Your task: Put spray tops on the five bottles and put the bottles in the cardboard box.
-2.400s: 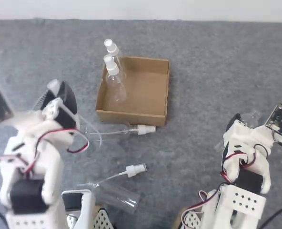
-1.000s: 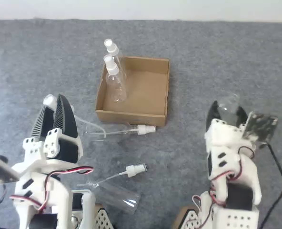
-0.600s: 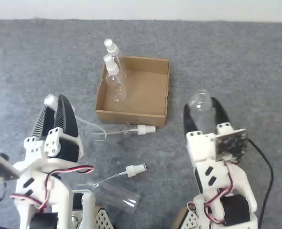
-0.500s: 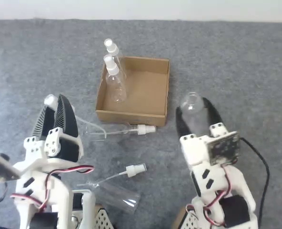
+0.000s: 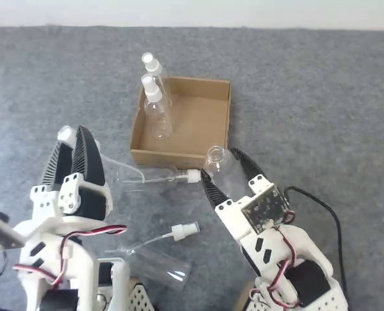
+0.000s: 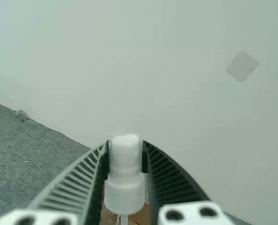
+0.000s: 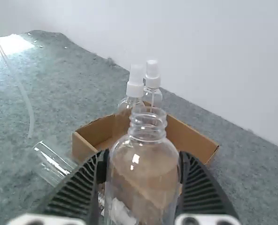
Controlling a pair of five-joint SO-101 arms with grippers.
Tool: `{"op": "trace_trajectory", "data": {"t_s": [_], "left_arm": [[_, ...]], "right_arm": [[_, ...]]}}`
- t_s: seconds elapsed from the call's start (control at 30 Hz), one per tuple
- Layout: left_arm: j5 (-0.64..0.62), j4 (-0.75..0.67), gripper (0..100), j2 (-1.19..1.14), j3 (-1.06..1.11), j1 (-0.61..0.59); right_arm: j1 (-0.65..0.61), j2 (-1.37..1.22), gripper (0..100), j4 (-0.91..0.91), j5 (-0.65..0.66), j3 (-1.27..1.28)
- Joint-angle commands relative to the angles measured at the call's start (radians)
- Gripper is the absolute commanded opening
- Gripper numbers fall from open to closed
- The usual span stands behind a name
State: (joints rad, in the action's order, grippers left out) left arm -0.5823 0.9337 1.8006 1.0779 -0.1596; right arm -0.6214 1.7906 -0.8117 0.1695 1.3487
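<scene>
Gripping an uncapped bottle (image 5: 224, 180), the right gripper (image 5: 219, 164) sits by the near right corner of the cardboard box (image 5: 172, 157); at near left, the left gripper (image 5: 75, 138) clamps a spray top (image 6: 125, 173).

The left gripper (image 6: 125, 144) held a white spray top (image 6: 125, 173), its ribbed dark fingers (image 6: 82, 178) pressed against both sides of the cap. A thin tube (image 6: 123, 219) ran from the spray top's base. Behind the spray top stood a pale wall (image 6: 153, 61) bearing a faint square patch (image 6: 242, 65), and grey carpet (image 6: 21, 154) lay beyond one finger.
</scene>
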Motion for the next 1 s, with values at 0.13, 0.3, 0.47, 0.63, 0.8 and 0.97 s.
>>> {"op": "trace_trajectory", "data": {"t_s": [0.13, 0.3, 0.47, 0.63, 0.8, 0.97], "left_arm": [[-0.012, -0.098, 1, 0.014, -0.010, 0.002], [-0.014, -0.124, 1, 0.014, -0.036, 0.002], [-0.091, -0.087, 1, 0.014, -0.084, 0.002], [-0.100, -0.089, 1, 0.014, -0.091, 0.005], [-0.133, -0.089, 1, 0.014, -0.091, 0.080], [-0.133, -0.091, 1, 0.014, -0.091, 0.118]], "right_arm": [[-0.068, 0.016, 1.7, 0.012, 0.014, 0.071], [-0.133, 0.018, 1.7, 0.045, 0.011, 0.115], [-0.136, 0.018, 1.7, 0.137, 0.009, 0.181], [-0.137, 0.018, 1.7, 0.193, 0.008, 0.219], [-0.143, 0.018, 1.7, 0.271, 0.008, 0.262], [-0.219, 0.018, 1.7, 0.323, 0.015, 0.302]]}}
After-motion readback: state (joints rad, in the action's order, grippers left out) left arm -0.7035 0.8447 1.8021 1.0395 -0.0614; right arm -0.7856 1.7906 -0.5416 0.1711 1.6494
